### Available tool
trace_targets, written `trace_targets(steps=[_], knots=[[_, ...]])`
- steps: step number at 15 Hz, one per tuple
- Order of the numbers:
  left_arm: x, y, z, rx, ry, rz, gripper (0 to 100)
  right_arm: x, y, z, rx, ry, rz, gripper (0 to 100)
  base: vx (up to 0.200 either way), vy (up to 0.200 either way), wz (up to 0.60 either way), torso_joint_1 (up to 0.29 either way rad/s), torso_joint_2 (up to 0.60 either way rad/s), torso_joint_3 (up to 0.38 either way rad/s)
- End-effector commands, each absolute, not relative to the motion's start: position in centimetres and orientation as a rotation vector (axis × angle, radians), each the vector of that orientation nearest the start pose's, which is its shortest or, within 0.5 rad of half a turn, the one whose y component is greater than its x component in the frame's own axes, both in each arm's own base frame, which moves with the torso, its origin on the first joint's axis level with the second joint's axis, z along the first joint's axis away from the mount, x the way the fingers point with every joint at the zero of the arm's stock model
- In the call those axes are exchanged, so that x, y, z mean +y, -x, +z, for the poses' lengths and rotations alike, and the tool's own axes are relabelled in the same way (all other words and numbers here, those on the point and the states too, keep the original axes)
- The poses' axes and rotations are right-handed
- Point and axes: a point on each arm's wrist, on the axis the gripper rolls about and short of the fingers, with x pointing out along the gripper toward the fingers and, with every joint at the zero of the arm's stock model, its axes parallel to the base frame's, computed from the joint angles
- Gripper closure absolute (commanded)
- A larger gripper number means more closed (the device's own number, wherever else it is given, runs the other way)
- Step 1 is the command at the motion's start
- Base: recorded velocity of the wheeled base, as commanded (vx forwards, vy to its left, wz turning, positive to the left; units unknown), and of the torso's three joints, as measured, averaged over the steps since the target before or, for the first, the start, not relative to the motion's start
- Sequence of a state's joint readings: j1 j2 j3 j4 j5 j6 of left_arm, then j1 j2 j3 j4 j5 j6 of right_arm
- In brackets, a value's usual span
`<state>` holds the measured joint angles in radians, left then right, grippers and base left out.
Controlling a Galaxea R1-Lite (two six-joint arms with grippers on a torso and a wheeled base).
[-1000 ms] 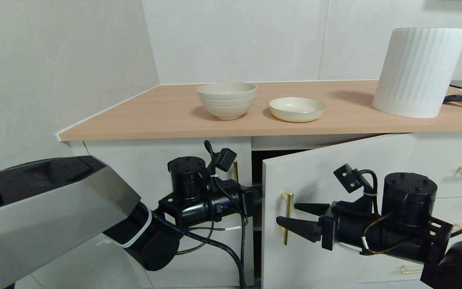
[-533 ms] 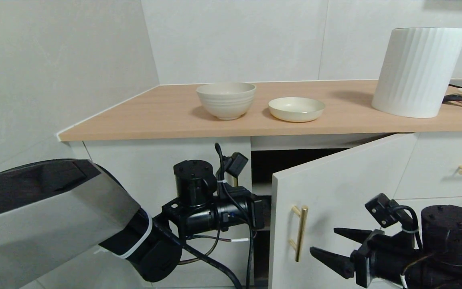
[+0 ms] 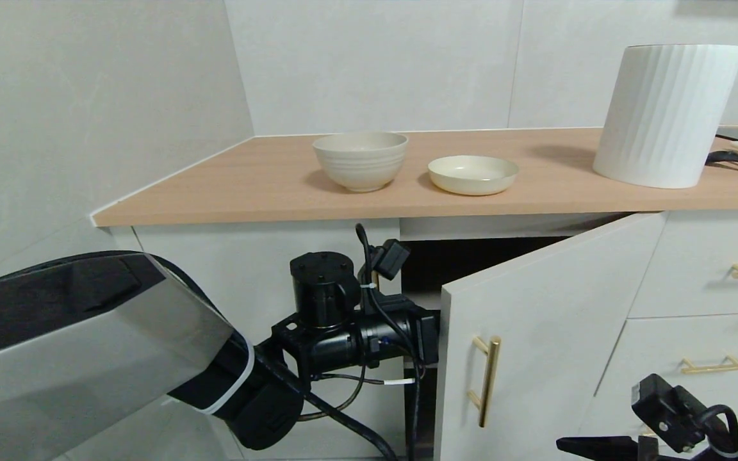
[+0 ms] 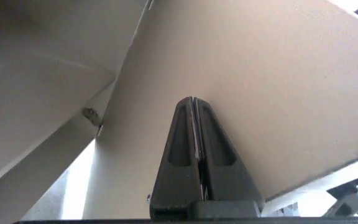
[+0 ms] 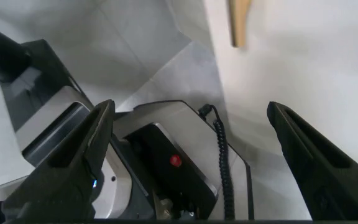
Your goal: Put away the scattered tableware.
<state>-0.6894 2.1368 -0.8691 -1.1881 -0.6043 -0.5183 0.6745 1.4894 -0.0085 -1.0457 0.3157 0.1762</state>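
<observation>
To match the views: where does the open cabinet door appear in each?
Head view: cabinet door, lower right, ajar.
Left wrist view: likely the pale panel at the left gripper.
Right wrist view: the white face behind the gold handle.
Landmark: that handle, also in the head view.

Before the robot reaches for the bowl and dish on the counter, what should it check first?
1. Cabinet door open: ok, it is swung out with a dark gap showing behind it.
2. Shelf space inside: cannot tell, the interior is too dark.
3. Bowl and shallow dish easy to pick: ok, both sit upright and apart on the countertop.
4. Right gripper ready: ok, it is open, empty and clear of the brass handle.
5. Left gripper ready: not ok, it is shut, close to the door panel, and would probably need to open first.
</observation>
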Motion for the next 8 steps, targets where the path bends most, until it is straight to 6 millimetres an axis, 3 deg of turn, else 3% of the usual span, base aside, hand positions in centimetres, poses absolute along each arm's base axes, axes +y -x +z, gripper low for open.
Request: trace_targets(steps=[1, 3, 8], knots=[[-25.4, -28.8, 9.9, 0.425, 0.441, -1.237, 100, 10.5, -11.6, 9.2, 0.515, -0.079, 0.951, 0, -0.200, 0.000, 0.00, 0.007, 0.01, -0.012], [-25.5, -28.8, 9.8, 0.430, 0.440, -1.236, 100, 10.5, -11.6, 9.2, 0.515, -0.077, 0.954, 0, -0.200, 0.000, 0.00, 0.005, 0.00, 0.007], [-26.6, -30.4, 8.5, 0.457, 0.439, -1.226, 100, 10.5, -11.5, 9.1, 0.518, -0.077, 0.953, 0, 0.000, 0.000, 0.00, 0.000, 0.00, 0.000]])
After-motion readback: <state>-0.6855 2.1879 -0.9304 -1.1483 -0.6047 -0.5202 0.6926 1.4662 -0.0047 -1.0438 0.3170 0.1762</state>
